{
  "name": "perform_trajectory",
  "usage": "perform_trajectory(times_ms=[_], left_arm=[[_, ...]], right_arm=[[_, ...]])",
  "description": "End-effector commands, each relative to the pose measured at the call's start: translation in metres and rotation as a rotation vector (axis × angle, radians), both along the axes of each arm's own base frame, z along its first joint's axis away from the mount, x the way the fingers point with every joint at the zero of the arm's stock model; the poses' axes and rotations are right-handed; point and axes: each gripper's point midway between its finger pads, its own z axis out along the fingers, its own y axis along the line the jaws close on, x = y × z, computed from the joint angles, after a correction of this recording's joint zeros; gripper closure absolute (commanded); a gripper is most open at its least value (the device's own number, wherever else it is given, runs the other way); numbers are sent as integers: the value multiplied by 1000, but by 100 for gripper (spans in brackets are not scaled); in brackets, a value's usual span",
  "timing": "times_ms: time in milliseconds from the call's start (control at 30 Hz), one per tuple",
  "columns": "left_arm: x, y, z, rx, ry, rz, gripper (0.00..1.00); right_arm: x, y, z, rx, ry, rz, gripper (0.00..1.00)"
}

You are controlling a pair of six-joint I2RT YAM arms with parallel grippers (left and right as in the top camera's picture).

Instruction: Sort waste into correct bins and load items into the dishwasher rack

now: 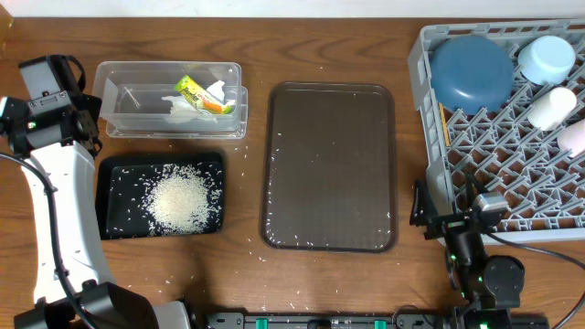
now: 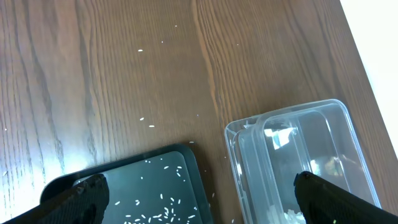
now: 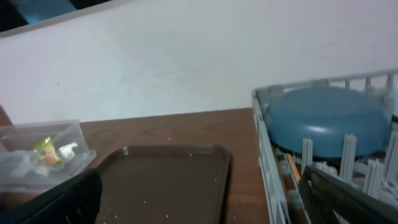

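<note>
The dishwasher rack (image 1: 512, 196) stands at the right and holds the dark-blue bowl (image 1: 471, 71), face down, the pale-blue cup (image 1: 547, 57), a white cup (image 1: 551, 108) and a pale pink piece (image 1: 574, 137). A chopstick (image 3: 289, 167) lies inside the rack wall below the bowl (image 3: 323, 121). The clear tub (image 1: 119, 87) contains the snack wrapper (image 1: 195, 91) and napkin (image 1: 183, 111). Rice (image 1: 178, 199) is heaped in the black tray (image 1: 114, 215). My left gripper (image 1: 87, 123) (image 2: 202, 193) hangs open over the left ends of tub and tray. My right gripper (image 1: 448, 215) (image 3: 199, 199) is open and empty beside the rack.
A brown serving tray (image 1: 329, 164) lies in the middle with a few stray rice grains on it. More loose grains dot the wooden table around the black tray and along the front edge. A white wall rises behind the table.
</note>
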Motion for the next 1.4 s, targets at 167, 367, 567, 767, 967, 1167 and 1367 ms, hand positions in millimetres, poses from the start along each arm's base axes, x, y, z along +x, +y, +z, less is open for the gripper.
perform_trajectory(times_ms=[167, 367, 567, 767, 967, 1167, 1367], left_arm=[[0, 2, 2, 9, 5, -1, 3], [0, 2, 2, 9, 5, -1, 2], [0, 2, 2, 9, 6, -1, 2], [0, 2, 2, 9, 5, -1, 2], [0, 2, 2, 9, 5, -1, 3], [0, 2, 2, 9, 5, -1, 2], [0, 2, 2, 9, 5, -1, 2]], right_arm=[[-8, -12, -10, -128, 1, -51, 1], [-8, -21, -30, -135, 87, -85, 1], [-7, -26, -31, -133, 90, -107, 1], [-7, -26, -30, -133, 89, -107, 1], [-7, -26, -30, -133, 89, -107, 1], [-7, -26, -30, -133, 89, -107, 1], [-7, -26, -30, -133, 89, -107, 1]])
